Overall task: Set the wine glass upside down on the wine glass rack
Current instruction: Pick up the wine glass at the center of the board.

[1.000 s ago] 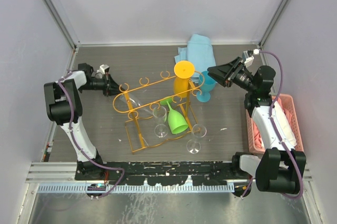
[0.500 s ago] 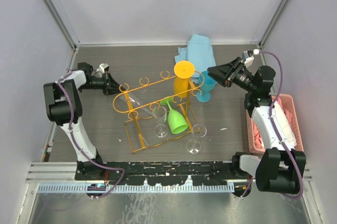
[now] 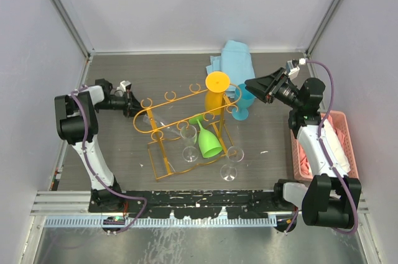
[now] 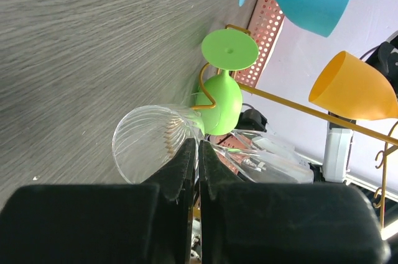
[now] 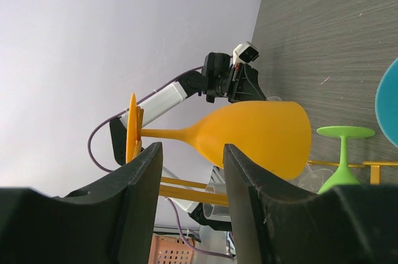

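The orange-gold wire rack (image 3: 186, 113) stands mid-table. An orange glass (image 3: 216, 92) hangs from it upside down; a green glass (image 3: 209, 143) lies on its side and two clear glasses (image 3: 189, 146) stand upright. My left gripper (image 3: 134, 103) is at the rack's left end, shut on a clear ribbed wine glass (image 3: 155, 118) that lies tilted under the rail. In the left wrist view the jaws (image 4: 199, 146) are nearly together, with the bowl (image 4: 152, 143) just past the tips. My right gripper (image 3: 255, 85) is open and empty, facing the orange glass (image 5: 255, 130).
A blue glass (image 3: 244, 102) stands beside the rack's right end. A light blue cloth (image 3: 233, 58) lies at the back. A pink basket (image 3: 328, 146) with cloths sits at the right edge. Walls close in on both sides.
My left arm has shifted slightly right and toward the rack, with the clear glass still in its jaws. The right arm has not moved.
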Motion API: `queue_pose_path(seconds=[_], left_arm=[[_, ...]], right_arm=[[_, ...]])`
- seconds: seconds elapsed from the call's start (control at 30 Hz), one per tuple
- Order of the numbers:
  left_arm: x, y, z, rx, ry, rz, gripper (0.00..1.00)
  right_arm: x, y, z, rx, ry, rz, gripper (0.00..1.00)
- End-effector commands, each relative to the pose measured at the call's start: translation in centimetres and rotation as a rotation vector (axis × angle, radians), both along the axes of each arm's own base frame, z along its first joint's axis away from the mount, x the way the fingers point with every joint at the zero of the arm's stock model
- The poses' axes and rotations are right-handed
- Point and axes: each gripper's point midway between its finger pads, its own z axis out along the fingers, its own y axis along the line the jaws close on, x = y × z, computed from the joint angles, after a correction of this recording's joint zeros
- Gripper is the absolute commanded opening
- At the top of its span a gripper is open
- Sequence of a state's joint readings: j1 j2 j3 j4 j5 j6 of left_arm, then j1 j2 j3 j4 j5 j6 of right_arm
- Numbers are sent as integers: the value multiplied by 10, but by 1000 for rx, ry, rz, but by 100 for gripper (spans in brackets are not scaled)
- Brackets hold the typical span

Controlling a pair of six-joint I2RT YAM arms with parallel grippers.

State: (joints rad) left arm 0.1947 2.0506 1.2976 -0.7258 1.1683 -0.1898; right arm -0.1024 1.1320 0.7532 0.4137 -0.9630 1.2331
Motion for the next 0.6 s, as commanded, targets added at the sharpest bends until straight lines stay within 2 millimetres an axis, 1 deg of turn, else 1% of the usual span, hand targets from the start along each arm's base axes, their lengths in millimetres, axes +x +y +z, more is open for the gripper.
queue_pose_path(seconds=[0.0,0.2,0.3,0.37,0.5,0.57], left_arm=[[2,0,3,-9,-22,-18,5],[1,1,-8,11,1,-24,8],[1,2,-10,17,7,-25,14],[1,2,-10,14,9,-26,15],[0,2,-11,18,13,-30,21],[-1,2,-13,21,18,-33,22]], right_arm=[[-1,-2,15,-7,-78,-7,50],[-2,-2,15,-8,-81,-8,50],[-1,-2,14,-8,-78,-8,50],[-2,-1,14,-9,-80,-7,50],[-3,-1,13,-9,-77,-7,50],[-2,-1,12,-9,-74,-8,50]])
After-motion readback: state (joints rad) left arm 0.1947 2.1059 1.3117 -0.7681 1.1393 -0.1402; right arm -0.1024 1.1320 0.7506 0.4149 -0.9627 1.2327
